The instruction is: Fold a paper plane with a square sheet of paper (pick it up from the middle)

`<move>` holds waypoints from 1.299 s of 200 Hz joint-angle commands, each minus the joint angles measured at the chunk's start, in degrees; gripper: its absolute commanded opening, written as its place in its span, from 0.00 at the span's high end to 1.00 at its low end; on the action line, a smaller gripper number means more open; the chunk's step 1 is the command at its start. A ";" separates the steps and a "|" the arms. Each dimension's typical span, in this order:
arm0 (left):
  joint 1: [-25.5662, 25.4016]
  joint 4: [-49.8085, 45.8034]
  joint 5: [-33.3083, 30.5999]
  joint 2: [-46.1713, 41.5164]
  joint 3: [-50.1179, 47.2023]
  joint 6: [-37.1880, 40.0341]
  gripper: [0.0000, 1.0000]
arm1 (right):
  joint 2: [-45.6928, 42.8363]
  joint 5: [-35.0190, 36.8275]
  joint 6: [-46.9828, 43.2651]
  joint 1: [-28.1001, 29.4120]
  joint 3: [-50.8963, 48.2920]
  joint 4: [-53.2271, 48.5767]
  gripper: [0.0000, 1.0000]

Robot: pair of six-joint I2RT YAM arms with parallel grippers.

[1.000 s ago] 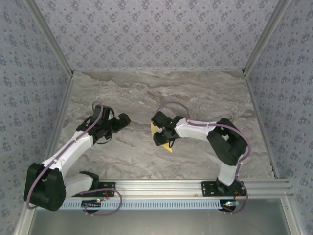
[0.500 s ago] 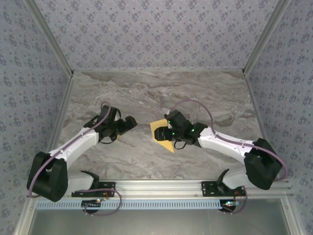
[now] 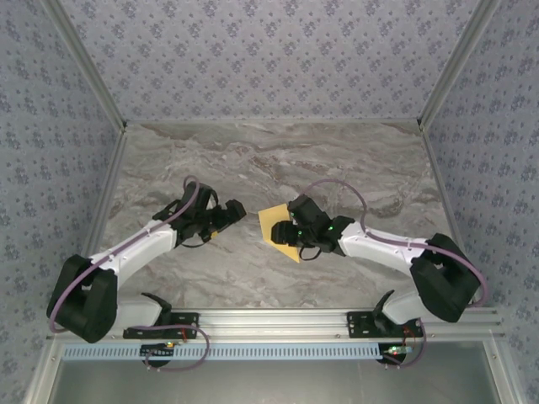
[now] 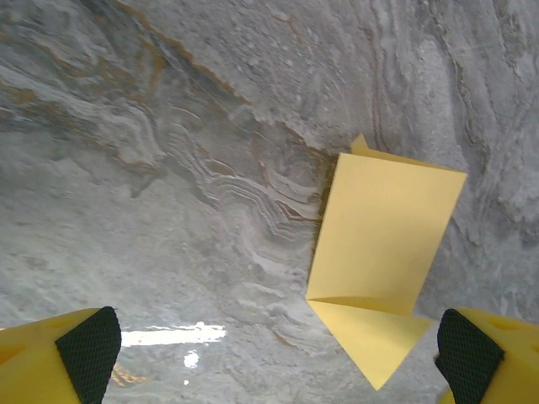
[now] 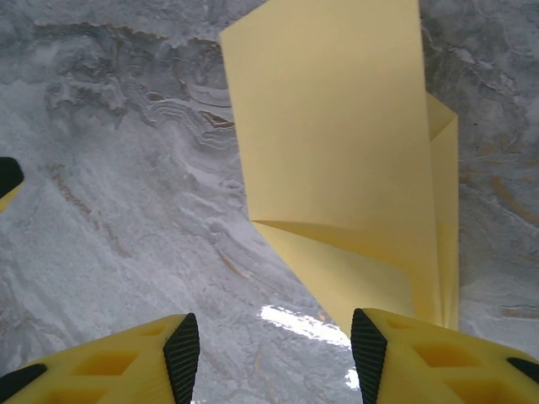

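Now left tool (image 3: 237, 209), wide open, nearer the square sheet of paper (image 4: 379, 231); right tool (image 5: 271, 341) open above it.

Overhead; 2 wrist close-ups share paper (image 4: 379, 236).

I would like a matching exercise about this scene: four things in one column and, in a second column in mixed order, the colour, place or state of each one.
Column 1
1. left gripper
2. right gripper
3. square sheet of paper
4. table

Column 2
a. grey and marbled, with brownish veins
b. open, partly over the paper
c. yellow, folded, lying on the table
d. open wide, beside the paper, over bare table

Pairs: 1-d; 2-b; 3-c; 4-a
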 commanded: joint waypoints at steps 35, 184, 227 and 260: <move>-3.22 4.43 1.75 2.81 -0.22 -3.33 0.01 | 5.94 -4.04 -2.79 -2.34 2.96 -0.46 0.49; -11.35 14.08 4.36 12.12 1.43 -9.59 0.15 | 10.12 -11.75 -2.54 -9.96 -3.75 6.81 0.54; -13.13 19.84 6.13 16.16 1.43 -12.24 0.33 | 9.56 -13.80 -0.77 -11.65 -5.79 9.22 0.55; -14.28 22.87 6.41 19.45 1.94 -14.14 0.46 | 9.50 -16.26 0.86 -13.32 -7.84 12.02 0.56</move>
